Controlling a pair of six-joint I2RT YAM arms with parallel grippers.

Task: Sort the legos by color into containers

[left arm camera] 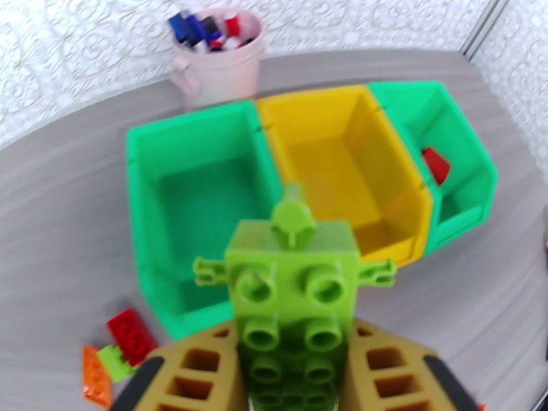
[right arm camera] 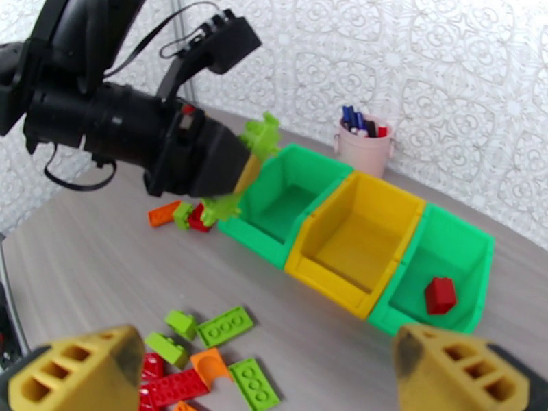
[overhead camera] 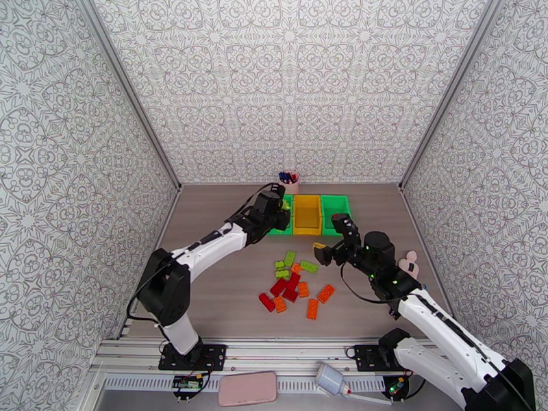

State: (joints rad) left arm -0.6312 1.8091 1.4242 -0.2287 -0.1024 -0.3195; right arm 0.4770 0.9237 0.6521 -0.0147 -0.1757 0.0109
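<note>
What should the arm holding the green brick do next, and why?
Probably ease the left gripper slightly forward: its light green brick hangs over the near edge of the empty left green bin, not yet squarely above it.

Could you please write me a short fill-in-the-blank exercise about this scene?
1. The left gripper is shut on a light ____ lego.
2. The right-hand green bin holds one ____ brick.
3. The colour of the middle bin is ____.
4. The right gripper has its fingers ____.
Missing words: green; red; yellow; open.
</note>
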